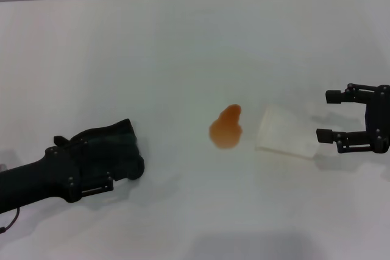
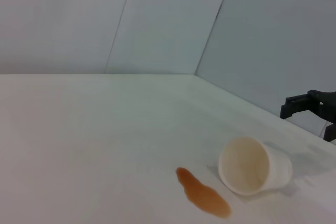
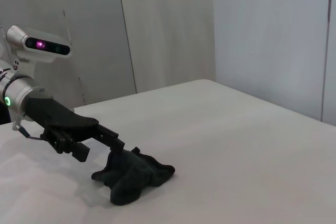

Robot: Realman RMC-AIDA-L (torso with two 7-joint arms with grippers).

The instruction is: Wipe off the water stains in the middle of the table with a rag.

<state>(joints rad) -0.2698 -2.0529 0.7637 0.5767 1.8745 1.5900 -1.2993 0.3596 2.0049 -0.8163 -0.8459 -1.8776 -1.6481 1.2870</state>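
The water stain (image 1: 226, 129) is a glossy orange, pear-shaped blot in the middle of the white table (image 1: 183, 47); it also shows in the left wrist view (image 2: 203, 196). The dark rag (image 1: 120, 137) lies crumpled on the table to the stain's left, also in the right wrist view (image 3: 134, 174). My left gripper (image 1: 125, 158) sits low on top of the rag, seen from the side in the right wrist view (image 3: 113, 145). My right gripper (image 1: 332, 115) is open and empty at the right edge, just beyond the cup.
A white paper cup (image 1: 285, 132) lies on its side just right of the stain, its mouth toward the stain in the left wrist view (image 2: 252, 166). A wall of grey panels stands behind the table.
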